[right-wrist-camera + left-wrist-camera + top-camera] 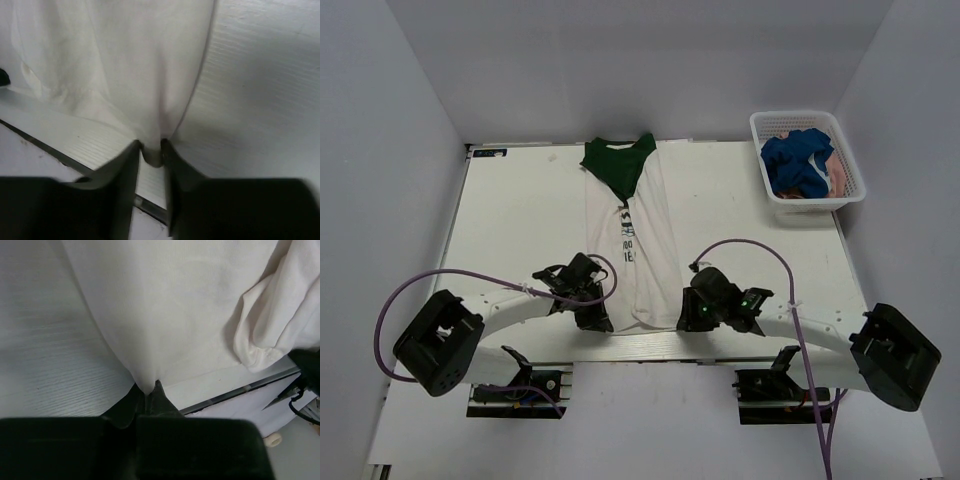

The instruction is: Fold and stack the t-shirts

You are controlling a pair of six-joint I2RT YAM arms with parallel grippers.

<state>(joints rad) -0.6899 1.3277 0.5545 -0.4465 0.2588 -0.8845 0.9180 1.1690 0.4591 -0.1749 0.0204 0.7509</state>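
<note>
The cream t-shirt (638,240) with dark green sleeves lies folded lengthwise in a narrow strip down the table's middle, collar at the far end, black print showing. My left gripper (597,318) is shut on its near left hem corner (150,385). My right gripper (688,318) is closing on the near right hem corner (152,150). Both corners sit close to the table's near edge. The blue t-shirt (798,162) and the dusty pink t-shirt (837,178) lie crumpled in the basket.
The white mesh basket (760,128) stands at the far right corner of the table. White walls close in the table on three sides. The table's near edge with its metal rail (240,390) runs just below both grippers.
</note>
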